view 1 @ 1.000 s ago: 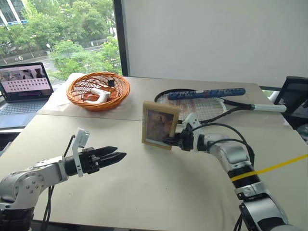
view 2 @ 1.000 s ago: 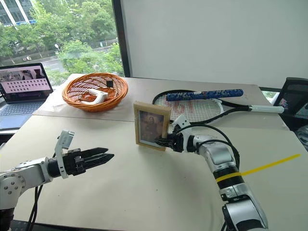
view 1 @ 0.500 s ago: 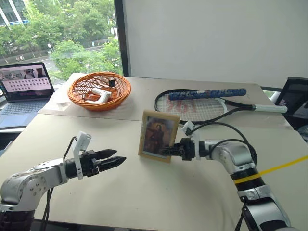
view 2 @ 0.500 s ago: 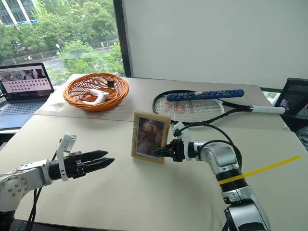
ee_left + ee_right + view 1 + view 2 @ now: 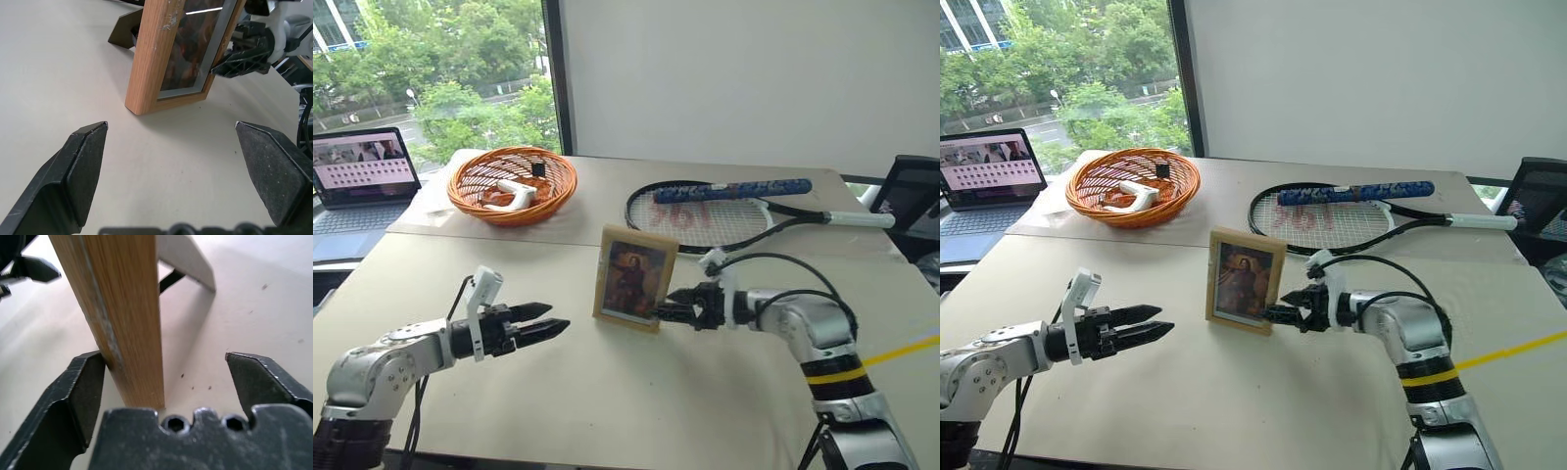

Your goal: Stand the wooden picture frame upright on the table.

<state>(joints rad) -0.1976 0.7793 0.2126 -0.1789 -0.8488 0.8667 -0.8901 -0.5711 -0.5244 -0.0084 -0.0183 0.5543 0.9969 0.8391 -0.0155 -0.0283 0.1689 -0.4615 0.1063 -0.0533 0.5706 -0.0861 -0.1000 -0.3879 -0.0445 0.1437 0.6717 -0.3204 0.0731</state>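
Table (image 5: 607,392), frame upright, both grippers spread.

Table carries the frame (image 5: 635,278), which stands on its bottom edge with the prop out behind, its picture side facing the robot. The right gripper (image 5: 668,310) sits at the frame's lower right corner, fingers apart around the wooden edge, one pad (image 5: 85,382) apparently against it, the other clear. The left gripper (image 5: 546,320) hangs spread, well apart to the frame's other side. Risk, as I judge it: pulling the right gripper out crookedly could drag that corner and topple the frame.
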